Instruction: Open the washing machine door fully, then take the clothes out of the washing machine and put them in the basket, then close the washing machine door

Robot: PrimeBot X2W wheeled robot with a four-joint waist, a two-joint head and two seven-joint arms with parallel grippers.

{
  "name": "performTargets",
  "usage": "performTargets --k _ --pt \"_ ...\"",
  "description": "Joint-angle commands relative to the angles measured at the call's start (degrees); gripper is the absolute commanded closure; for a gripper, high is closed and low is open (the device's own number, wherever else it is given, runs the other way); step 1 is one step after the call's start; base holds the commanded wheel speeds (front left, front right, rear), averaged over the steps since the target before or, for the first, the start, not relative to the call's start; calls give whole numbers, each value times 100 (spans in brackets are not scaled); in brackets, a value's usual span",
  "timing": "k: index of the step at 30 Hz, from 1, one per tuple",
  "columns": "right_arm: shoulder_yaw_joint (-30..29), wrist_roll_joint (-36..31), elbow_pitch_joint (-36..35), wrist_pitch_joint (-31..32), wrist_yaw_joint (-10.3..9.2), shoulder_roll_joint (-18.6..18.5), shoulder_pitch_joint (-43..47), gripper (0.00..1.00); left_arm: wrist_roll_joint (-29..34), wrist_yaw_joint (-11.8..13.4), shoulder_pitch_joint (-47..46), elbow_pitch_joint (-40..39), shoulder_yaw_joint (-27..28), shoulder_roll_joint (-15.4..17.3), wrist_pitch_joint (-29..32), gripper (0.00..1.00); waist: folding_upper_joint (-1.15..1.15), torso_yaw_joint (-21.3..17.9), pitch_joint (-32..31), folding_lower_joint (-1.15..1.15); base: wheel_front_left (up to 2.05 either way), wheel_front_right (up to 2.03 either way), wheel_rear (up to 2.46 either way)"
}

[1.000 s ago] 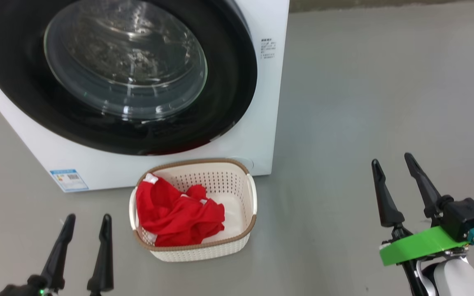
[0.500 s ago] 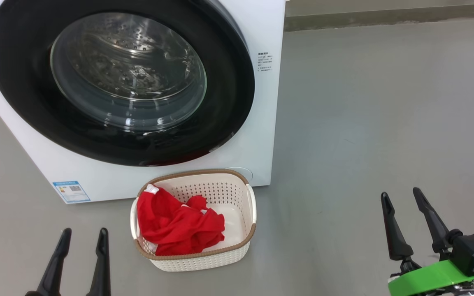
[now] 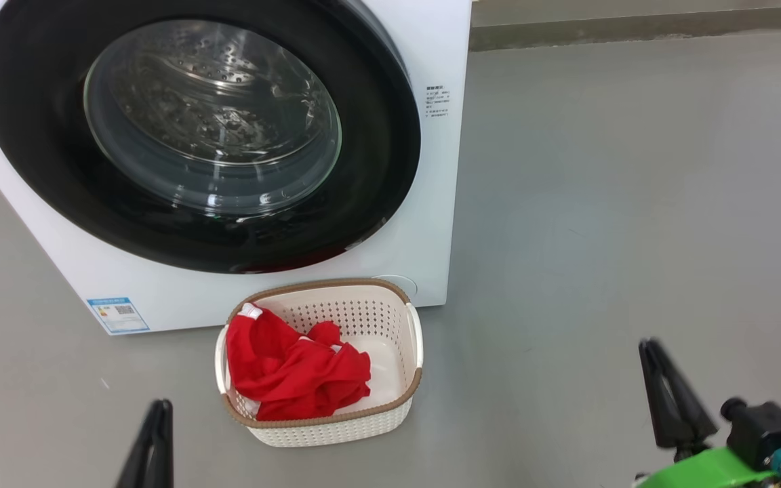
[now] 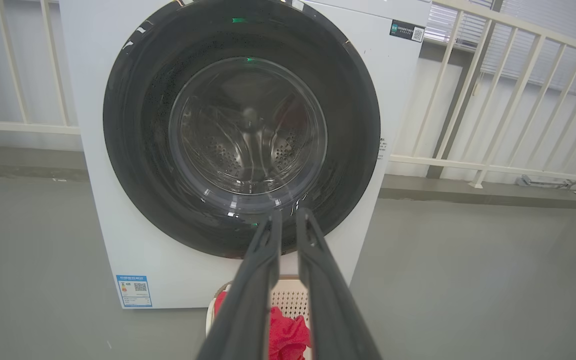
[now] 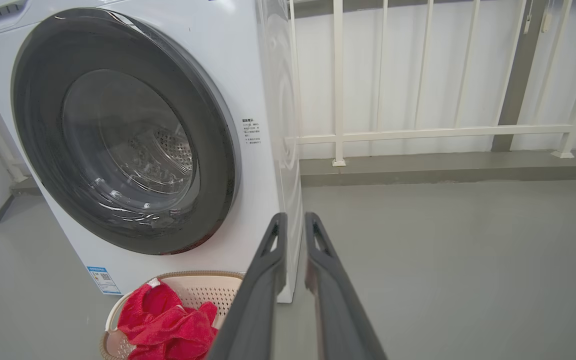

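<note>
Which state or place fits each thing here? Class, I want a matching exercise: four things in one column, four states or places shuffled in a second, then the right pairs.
Things
1. door
2. clothes
3. basket
4. label

States or places
A. standing on the floor before the washer
B. stuck low on the washer's front
C. shut
D. heaped in the basket

Pairs: 1-C, 2-D, 3-A, 4-B
</note>
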Motion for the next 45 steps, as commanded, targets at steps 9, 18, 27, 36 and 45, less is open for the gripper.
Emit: performTargets --k 9,18,27,36,45 --pt "10 522 112 117 -1 -4 7 100 -505 -1 -67 179 -18 -21 127 100 0 12 -6 11 0 0 0" --pt "10 1110 153 249 -3 -33 -70 100 -1076 -4 -183 301 -15 -10 260 100 0 26 17 0 0 0 0" --pt "5 1629 181 370 -4 -55 -130 100 -1580 -8 -281 400 -9 -2 381 100 0 38 26 0 0 0 0" --pt "-4 2206 211 509 -6 -77 -197 100 -2143 -10 -384 499 2 3 519 100 0 51 36 0 0 0 0" --pt "-19 2845 245 667 -8 -97 -272 100 -2765 -14 -500 612 16 6 675 100 0 66 46 0 0 0 0"
